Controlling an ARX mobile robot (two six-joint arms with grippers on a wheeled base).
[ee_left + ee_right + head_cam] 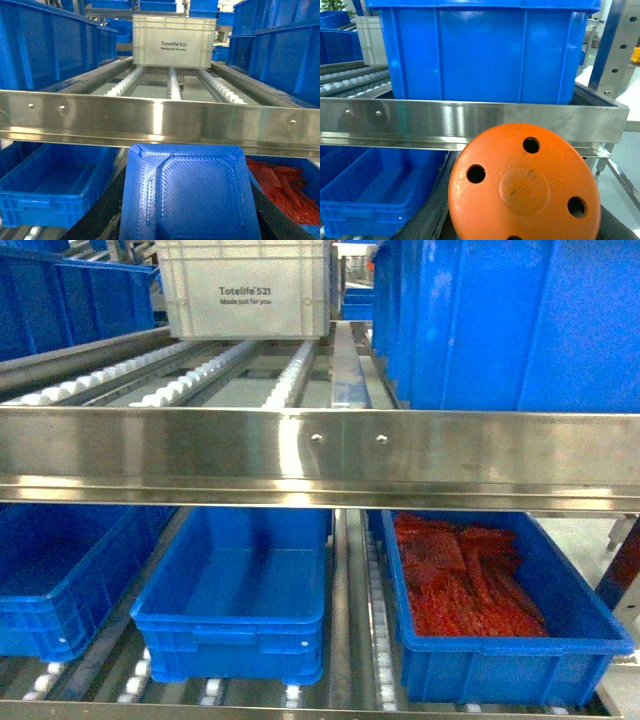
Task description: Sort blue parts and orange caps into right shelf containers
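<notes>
A square blue part (190,192) with a ribbed, recessed face fills the lower left wrist view, and my left gripper (187,222) is shut on it, its dark fingers (102,215) showing at the sides. My right gripper (520,227) is shut on a round orange cap (525,182) with several holes. Both are held in front of the steel shelf rail (320,455). On the lower shelf, the right shelf containers are an empty blue crate (230,625) in the middle and a blue crate (500,670) holding red-orange pieces (460,575). Neither gripper shows in the head view.
A white Totelife tote (245,290) sits far back on the upper roller lane. A tall blue crate (500,320) fills the upper shelf at right. Another blue crate (60,585) stands at the lower left. The shelf's steel upright (615,45) stands at right.
</notes>
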